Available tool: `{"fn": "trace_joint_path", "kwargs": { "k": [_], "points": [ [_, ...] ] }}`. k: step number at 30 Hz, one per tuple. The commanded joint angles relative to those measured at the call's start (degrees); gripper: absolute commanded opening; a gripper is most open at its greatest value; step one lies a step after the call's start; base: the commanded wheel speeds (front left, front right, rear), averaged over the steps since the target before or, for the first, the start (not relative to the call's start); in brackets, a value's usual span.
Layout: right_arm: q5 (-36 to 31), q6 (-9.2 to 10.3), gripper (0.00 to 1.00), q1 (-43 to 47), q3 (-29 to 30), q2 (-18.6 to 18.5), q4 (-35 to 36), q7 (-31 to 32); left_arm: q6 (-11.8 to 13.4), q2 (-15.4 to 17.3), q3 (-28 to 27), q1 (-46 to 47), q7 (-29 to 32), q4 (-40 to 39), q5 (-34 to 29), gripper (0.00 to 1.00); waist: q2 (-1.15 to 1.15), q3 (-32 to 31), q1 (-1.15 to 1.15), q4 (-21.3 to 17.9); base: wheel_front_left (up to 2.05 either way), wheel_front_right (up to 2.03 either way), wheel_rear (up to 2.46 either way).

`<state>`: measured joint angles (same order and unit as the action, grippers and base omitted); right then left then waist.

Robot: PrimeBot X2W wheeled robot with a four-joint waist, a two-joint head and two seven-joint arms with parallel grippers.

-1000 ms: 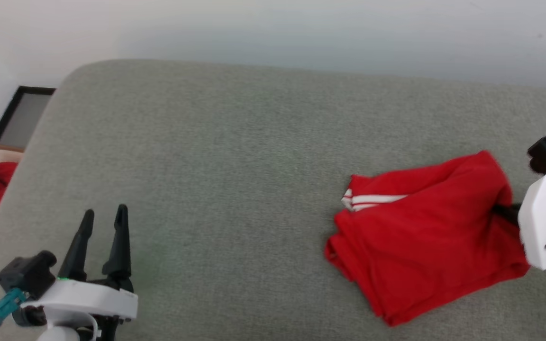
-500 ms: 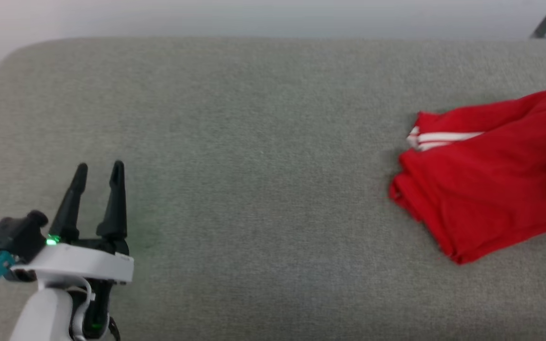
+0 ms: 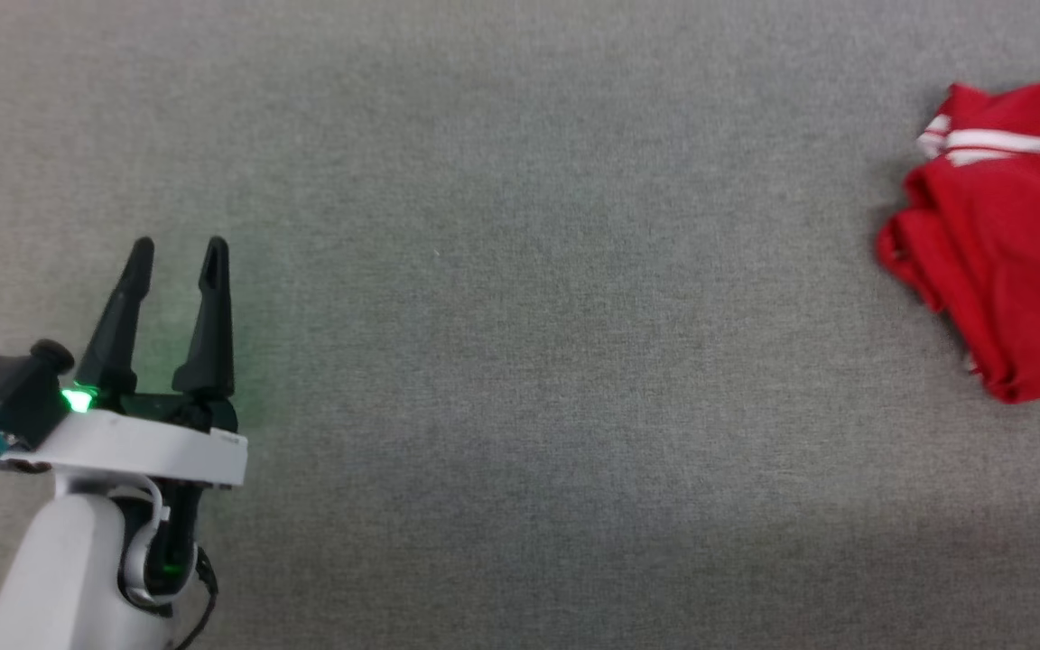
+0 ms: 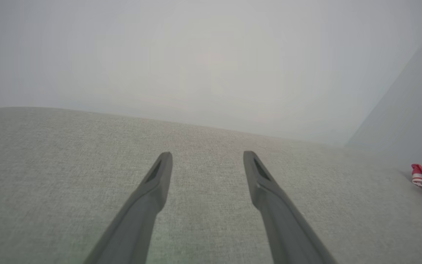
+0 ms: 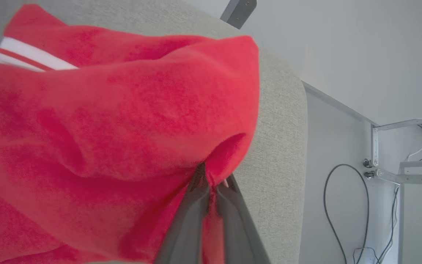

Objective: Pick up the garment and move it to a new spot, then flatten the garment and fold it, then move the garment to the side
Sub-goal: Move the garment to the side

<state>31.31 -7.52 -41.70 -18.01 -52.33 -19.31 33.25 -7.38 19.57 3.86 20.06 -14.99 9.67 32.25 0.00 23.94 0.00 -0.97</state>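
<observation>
pinching folded garment (image 5: 104,110) edge with right end effector (image 5: 213,179), probably to drag it aside; with left end effector (image 3: 179,246) spread, idle.

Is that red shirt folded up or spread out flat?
Folded up: the garment lies in a compact, layered bundle on the grey cushion, with the right claw pinching one edge.

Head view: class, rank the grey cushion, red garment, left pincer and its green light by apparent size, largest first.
1. grey cushion
2. red garment, cropped by the frame edge
3. left pincer
4. green light
</observation>
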Motion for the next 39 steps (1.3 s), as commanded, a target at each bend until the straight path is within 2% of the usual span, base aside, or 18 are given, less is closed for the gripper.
{"fn": "trace_joint_path", "kwargs": {
  "k": [1, 8, 15, 27, 28, 29, 30, 32, 33, 39],
  "points": [
    [-0.61, 0.07, 0.00, -0.93, -0.14, -0.54, -0.49, -0.82, -0.12, 0.31, -0.05, 0.71, -0.17, -0.26, -0.15, 1.00, 0.00, 1.89, 0.00, -0.80, 0.00, 0.00, 0.00],
    [-4.67, 0.07, 0.00, -4.60, -2.23, -3.88, -4.15, -5.56, -0.11, 1.34, -0.53, 1.67, -0.17, -1.40, -0.40, 1.00, 0.00, 5.19, 0.00, -1.67, 0.00, 0.00, 0.00],
    [-11.17, 0.08, 0.00, -8.05, -3.26, -6.68, -8.20, -7.32, -0.12, 1.76, 0.13, 2.60, -0.17, -1.79, -0.46, 1.00, 0.00, 7.48, 0.00, -2.31, 0.00, 0.00, 0.00],
    [-18.30, 0.08, 0.01, -9.67, 1.48, -3.36, -15.03, -10.28, -0.11, 2.15, 1.39, 3.63, -0.05, -1.45, 0.28, 1.00, 0.00, 9.27, 0.00, -1.52, 0.00, 0.00, 0.00],
    [-19.02, 0.08, 0.19, -9.76, 2.26, -2.84, -15.53, -10.71, -0.11, 2.14, 1.46, 3.62, -0.05, -1.40, 0.29, 1.00, 0.00, 9.29, 0.00, -1.38, 0.00, 0.00, 0.00],
    [-19.89, 0.08, 0.31, -9.75, 2.83, -2.40, -15.86, -11.04, -0.11, 2.18, 1.45, 3.66, -0.05, -1.34, 0.24, 1.00, 0.00, 9.28, 0.00, -1.22, 0.00, 0.00, 0.00],
    [-20.66, 0.08, 0.40, -9.69, 3.37, -1.78, -16.13, -11.25, -0.11, 2.25, 1.34, 3.62, -0.05, -1.30, 0.06, 1.00, 0.00, 9.21, 0.00, -1.12, 0.00, 0.00, 0.00],
    [-21.98, 0.08, 0.96, -9.53, 4.69, -0.76, -16.56, -11.64, -0.11, 2.41, 1.16, 3.39, -0.05, -1.39, -0.16, 1.00, 0.00, 8.94, 0.00, -0.99, 0.00, 0.00, 0.00],
    [-22.60, 0.08, 1.00, -9.48, 5.39, -0.25, -16.64, -11.76, -0.11, 2.51, 1.03, 3.20, -0.05, -1.46, -0.29, 1.00, 0.00, 8.74, 0.00, -0.95, 0.00, 0.00, 0.00],
    [-25.27, 0.08, 1.00, -8.09, 7.94, 3.32, -16.03, -12.02, -0.11, 2.42, 0.34, 1.82, -0.05, -1.32, -0.62, 1.00, 0.00, 6.30, 0.00, -1.35, 0.00, 0.00, 0.00]
  ]
}}
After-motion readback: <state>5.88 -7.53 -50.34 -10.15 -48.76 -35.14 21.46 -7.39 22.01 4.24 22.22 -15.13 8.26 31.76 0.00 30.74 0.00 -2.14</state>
